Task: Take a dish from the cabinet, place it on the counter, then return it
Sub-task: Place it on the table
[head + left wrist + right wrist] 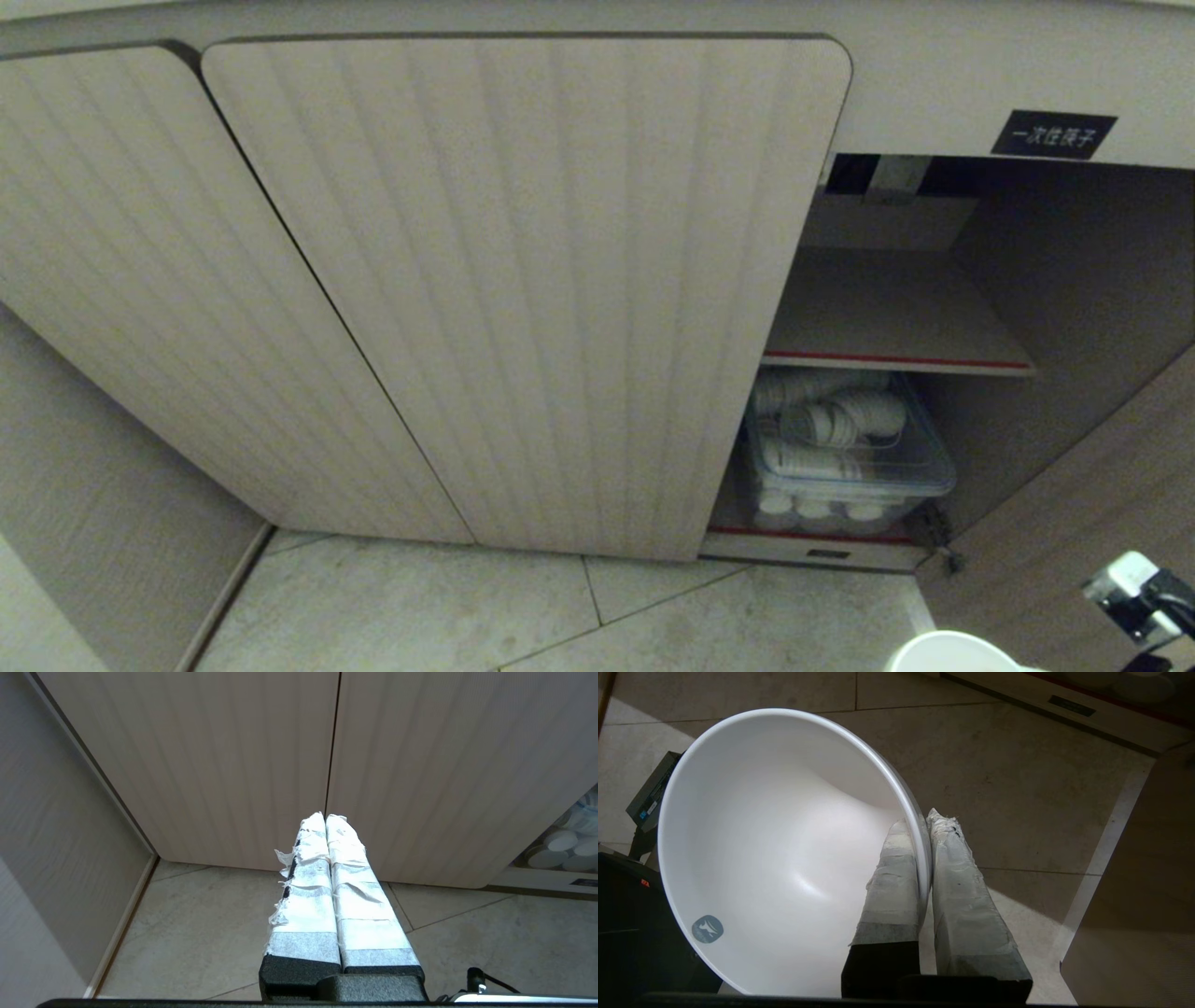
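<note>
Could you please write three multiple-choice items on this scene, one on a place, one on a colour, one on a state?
1. Where is the clear box of cups?
A. on the cabinet's bottom shelf
B. on the upper shelf
C. on the floor

2. What colour is the dish?
A. pale blue
B. white
C. black

3. How is the right gripper?
A. open and empty
B. shut on the dish's rim
C. shut on a door

Answers:
1 A: the box sits below the red-edged shelf.
2 B: its inside is plain white.
3 B: one finger lies inside the rim, one outside.
</note>
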Motion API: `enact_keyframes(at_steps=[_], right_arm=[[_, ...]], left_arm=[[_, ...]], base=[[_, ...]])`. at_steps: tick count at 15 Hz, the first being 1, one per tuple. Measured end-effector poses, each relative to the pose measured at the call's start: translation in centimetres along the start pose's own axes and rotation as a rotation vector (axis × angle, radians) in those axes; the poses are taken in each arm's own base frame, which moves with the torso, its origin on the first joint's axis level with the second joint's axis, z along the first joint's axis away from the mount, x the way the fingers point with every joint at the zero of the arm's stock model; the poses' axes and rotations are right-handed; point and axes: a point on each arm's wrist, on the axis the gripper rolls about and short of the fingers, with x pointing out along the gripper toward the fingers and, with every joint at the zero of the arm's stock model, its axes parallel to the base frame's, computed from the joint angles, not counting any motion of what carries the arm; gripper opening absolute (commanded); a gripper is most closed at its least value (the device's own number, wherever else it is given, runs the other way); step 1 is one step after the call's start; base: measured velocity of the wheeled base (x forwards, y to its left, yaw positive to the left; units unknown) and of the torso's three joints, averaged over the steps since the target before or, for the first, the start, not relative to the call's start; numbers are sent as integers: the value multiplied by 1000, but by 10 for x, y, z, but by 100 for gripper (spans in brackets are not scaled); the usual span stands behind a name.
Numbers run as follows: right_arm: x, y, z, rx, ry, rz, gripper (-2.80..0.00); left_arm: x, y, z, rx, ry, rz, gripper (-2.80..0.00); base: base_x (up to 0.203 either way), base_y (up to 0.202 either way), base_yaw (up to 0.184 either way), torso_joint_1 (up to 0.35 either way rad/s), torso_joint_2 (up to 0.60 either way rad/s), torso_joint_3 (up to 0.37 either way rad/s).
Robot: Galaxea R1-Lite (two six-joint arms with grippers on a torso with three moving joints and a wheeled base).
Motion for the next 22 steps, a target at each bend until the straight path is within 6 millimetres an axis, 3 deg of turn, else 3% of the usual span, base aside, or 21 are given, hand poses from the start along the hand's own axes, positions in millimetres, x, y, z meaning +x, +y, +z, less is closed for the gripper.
enact_keyframes(at_steps=[12,22], right_arm=[[0,0,3,0,-22,2,-280],[0,0,5,-4,-31,2,-280]], left_arm=[[0,0,0,0,0,0,-280],[0,0,0,0,0,0,-280]], base=[[0,0,0,1,-4,-2],[0,0,0,99,-397,-301]])
